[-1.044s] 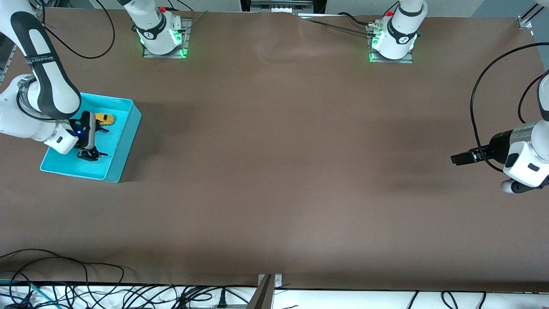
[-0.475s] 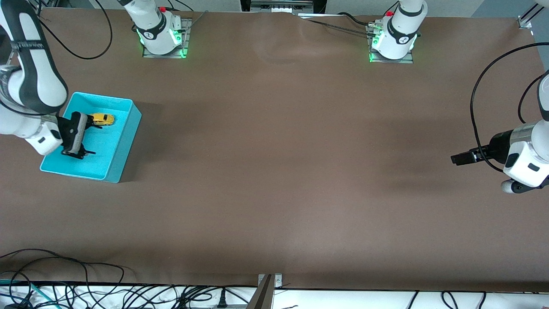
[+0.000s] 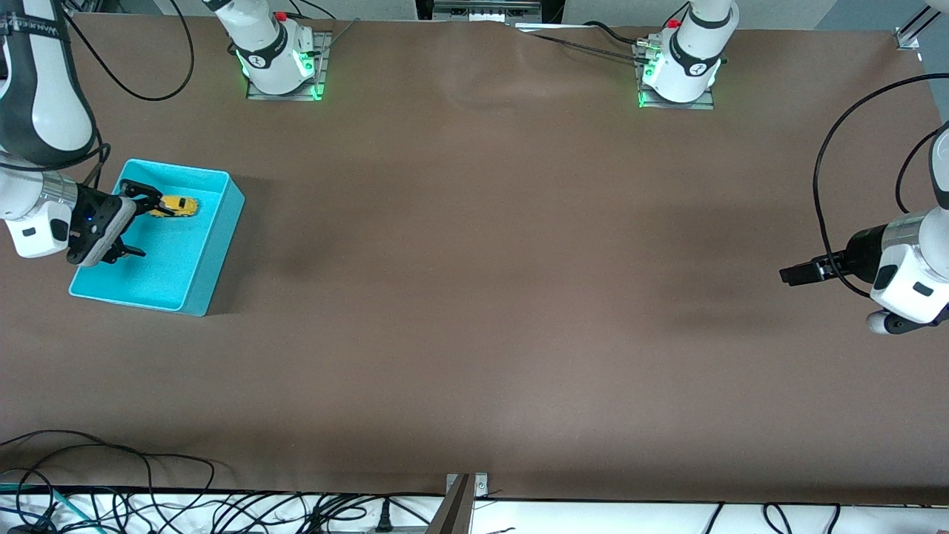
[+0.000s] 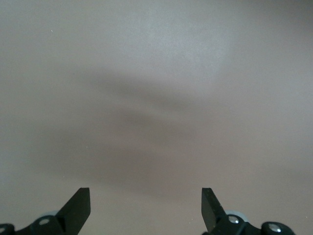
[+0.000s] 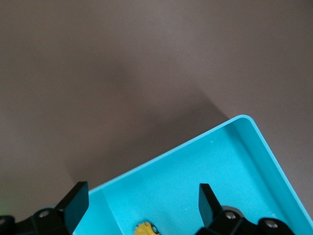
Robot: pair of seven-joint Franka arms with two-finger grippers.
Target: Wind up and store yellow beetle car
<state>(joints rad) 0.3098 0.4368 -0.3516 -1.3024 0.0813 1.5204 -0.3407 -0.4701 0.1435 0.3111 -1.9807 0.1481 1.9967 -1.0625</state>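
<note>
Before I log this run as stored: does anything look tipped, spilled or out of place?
Nothing stands out. The yellow beetle car sits in the turquoise bin, seemingly on its wheels. The right hand hangs open over the bin, holding nothing. The left hand waits open over bare table at its own end.

There is one tiny yellow-orange beetle-shaped toy car [image 3: 178, 205] and one turquoise plastic bin [image 3: 215, 245], both at the middle left of the front view. There is one brown table [image 3: 489, 282]. Two white arm bases with green lights stand at the top. Two black pincers are visible, the right pincer [image 3: 133, 222] and the left pincer [image 3: 787, 275].
</note>
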